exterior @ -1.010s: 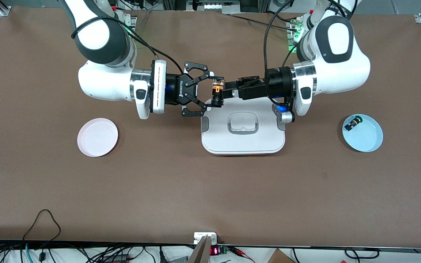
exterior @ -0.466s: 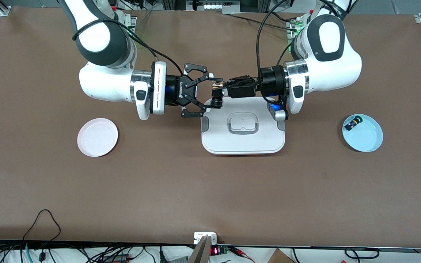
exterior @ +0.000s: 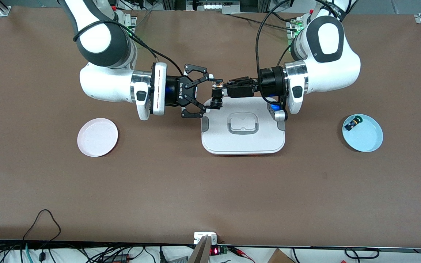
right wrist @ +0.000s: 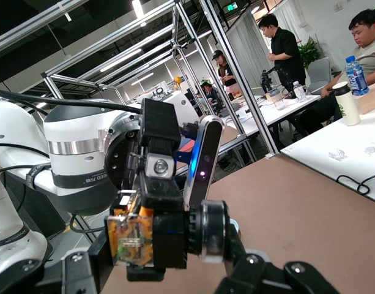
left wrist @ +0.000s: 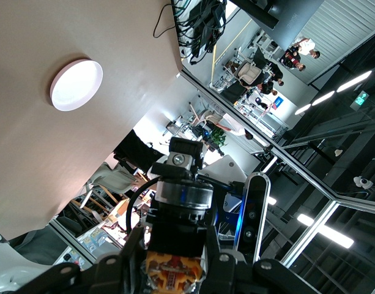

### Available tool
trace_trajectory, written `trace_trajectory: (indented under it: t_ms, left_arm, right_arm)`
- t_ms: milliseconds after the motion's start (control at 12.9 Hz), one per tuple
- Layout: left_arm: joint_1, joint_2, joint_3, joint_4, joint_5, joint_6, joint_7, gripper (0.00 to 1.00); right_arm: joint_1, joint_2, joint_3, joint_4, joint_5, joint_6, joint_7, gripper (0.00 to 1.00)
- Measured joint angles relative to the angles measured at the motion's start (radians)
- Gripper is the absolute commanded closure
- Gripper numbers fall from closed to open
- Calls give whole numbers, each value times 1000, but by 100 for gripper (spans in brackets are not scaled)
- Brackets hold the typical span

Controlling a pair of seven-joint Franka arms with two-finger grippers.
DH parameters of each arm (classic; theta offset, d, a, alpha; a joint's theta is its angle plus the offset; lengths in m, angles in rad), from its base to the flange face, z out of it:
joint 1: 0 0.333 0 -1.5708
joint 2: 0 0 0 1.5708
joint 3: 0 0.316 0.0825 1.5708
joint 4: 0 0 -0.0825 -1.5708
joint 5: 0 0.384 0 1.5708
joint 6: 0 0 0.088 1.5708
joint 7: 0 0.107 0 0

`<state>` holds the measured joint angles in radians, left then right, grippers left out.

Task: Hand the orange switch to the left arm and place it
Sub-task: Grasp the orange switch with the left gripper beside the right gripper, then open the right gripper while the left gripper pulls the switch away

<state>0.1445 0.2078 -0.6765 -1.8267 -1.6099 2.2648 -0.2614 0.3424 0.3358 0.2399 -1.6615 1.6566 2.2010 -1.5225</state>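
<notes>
Over the box [exterior: 243,140] edge, the left gripper [exterior: 220,91] and right gripper [exterior: 210,91] both clamp the orange switch [exterior: 216,86]; the right fingers should spread only once the left hold is firm (no tugging).

Brown table [exterior: 210,190], aluminium framing [right wrist: 193,37], ceiling strip lights [right wrist: 138,9], seated people [right wrist: 367,43]

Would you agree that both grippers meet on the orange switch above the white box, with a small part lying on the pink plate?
Not quite: the small part lies on the blue plate, as the front view shows; the pink plate holds nothing. The rest stands: left gripper and right gripper meet on the orange switch above the white box.
</notes>
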Motion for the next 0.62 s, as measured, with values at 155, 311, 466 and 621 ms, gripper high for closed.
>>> trace_trajectory:
  t_ms: [155,311,466,621]
  left_arm:
    - [6,0,1,-1,0,-4,0,100]
    - [34,0,9,-1,4,-32,2,100]
    - [87,-1,18,-2,58,-118,3,100]
    - [139,-1,44,-3,162,-229,3,100]
  right_arm:
    - [1,0,2,-2,2,4,2,0]
    - [2,-3,4,-4,2,4,20,0]
    - [2,-12,4,-4,2,4,54,0]
    - [2,-25,4,-10,2,4,76,0]
